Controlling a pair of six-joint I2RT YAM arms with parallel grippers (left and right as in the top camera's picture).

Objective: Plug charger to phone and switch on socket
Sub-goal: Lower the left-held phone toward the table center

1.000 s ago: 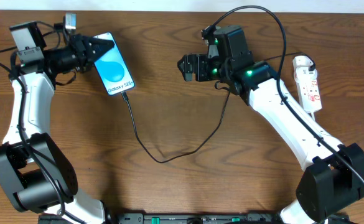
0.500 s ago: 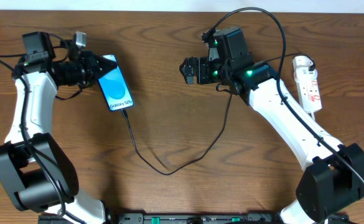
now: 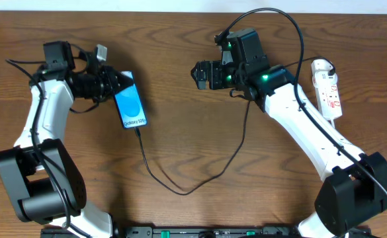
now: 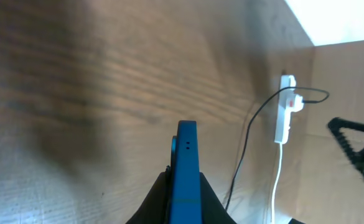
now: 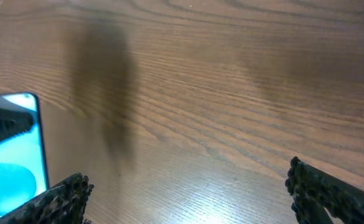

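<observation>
To the right of the spread right pincer (image 3: 198, 74) lies the narrow white power strip (image 3: 329, 89), long axis pointing away from the robot, nearer this arm. Left pincer (image 3: 122, 82) pinches the blue-screened black smartphone (image 3: 132, 106), thin black cable (image 3: 180, 188) at its end.

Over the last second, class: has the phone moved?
Yes. The phone, held in the left pincer, shifted down the overhead picture and slightly toward the unmoved socket.

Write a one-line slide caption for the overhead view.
Left pincer shut on the phone, charger trailing from its lower end; right pincer open, socket at far right.
</observation>
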